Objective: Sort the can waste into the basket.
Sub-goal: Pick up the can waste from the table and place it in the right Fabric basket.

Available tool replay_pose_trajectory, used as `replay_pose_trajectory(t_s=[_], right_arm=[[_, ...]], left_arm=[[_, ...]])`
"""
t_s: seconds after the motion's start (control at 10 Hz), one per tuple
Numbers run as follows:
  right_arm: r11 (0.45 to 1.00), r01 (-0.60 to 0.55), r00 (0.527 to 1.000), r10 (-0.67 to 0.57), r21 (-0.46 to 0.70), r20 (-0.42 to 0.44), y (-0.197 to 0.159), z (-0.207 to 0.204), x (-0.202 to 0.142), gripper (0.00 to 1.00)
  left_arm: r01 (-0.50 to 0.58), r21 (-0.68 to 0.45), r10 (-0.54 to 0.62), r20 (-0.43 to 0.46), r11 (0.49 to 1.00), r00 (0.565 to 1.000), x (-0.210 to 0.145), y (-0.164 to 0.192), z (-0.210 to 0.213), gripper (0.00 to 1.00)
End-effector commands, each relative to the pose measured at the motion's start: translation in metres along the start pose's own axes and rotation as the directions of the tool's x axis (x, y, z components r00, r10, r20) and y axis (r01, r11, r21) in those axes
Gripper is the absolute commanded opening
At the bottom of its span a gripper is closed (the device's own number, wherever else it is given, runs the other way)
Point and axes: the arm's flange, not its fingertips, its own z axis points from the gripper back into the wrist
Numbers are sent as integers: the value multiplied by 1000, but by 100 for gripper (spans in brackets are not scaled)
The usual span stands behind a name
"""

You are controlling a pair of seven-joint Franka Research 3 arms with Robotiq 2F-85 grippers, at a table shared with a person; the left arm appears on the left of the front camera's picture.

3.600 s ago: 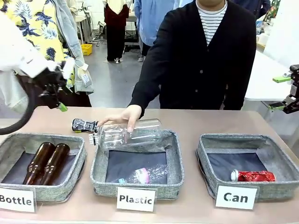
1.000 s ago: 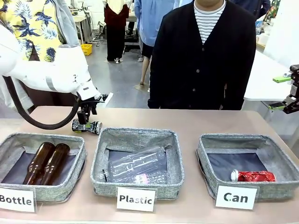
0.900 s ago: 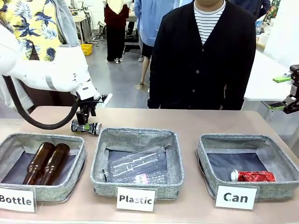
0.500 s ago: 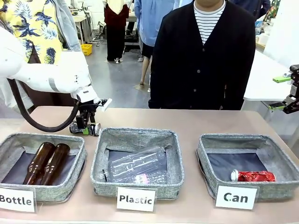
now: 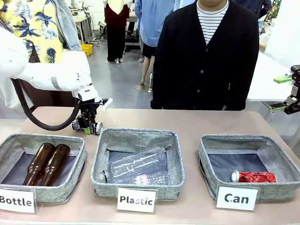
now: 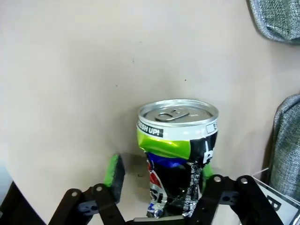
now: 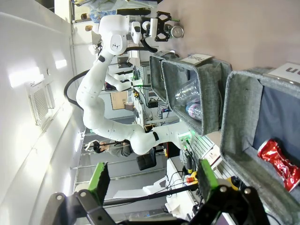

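The black can (image 6: 177,154) sits between my left fingers (image 6: 114,171), one pad touching it, the other just beside, so I cannot tell if I'm holding it; it's lower in my left gripper (image 5: 87,125) for carrying to the basket (image 5: 281,186), where the red can (image 5: 253,176) lies. A second ago it lay flat; now it's still flat, on the table. My right gripper (image 7: 152,180) hangs wide.

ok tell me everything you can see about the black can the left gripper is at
The black can is a small dented metal drink can with a silver pull-tab top, a green band and crumpled black, blue and white print. It lies behind the Plastic basket, between the left gripper fingers, one green pad against it, the other apart.
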Motion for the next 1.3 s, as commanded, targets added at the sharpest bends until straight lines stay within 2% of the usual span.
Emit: replay_pose_trajectory(t_s=[0.0, 0.2, 0.3, 0.4, 0.6, 0.8, 0.9, 1.0, 1.1, 1.2], right_arm=[[1000, -19, 1000, 19, -2, -11, 2, 1, -1, 100], [1000, -19, 1000, 19, -2, -11, 2, 1, -1, 100], [1000, -19, 1000, 19, -2, -11, 2, 1, -1, 100], [1000, -19, 1000, 19, -2, -11, 2, 1, -1, 100], [1000, -19, 1000, 19, -2, -11, 2, 1, -1, 100], [1000, -19, 1000, 19, -2, -11, 2, 1, -1, 100], [1000, -19, 1000, 19, -2, -11, 2, 1, -1, 100], [1000, -19, 1000, 19, -2, -11, 2, 1, -1, 100], [1000, -19, 1000, 19, -2, -11, 2, 1, -1, 100], [1000, -19, 1000, 19, -2, -11, 2, 1, -1, 100]], left_arm=[[12, 17, -12, 8, 1000, 1000, -5, -1, 6, 0], [1, 66, -3, 29, 998, 1000, -10, -12, 19, 0], [-4, 101, 1, 33, 995, 999, -12, -20, 31, 4], [-21, 161, 12, 61, 987, 998, -16, -37, 50, 0], [13, 259, -47, 128, 966, 991, -24, -92, 97, 0], [100, 300, -156, 171, 949, 973, -21, -176, 136, 0], [134, 283, -189, 175, 950, 966, -17, -212, 139, 0], [143, 318, -201, 158, 937, 967, -9, -238, 132, 0], [120, 336, -183, 163, 934, 969, -2, -252, 120, 0], [70, 410, -155, 178, 909, 972, 2, -256, 111, 0]])
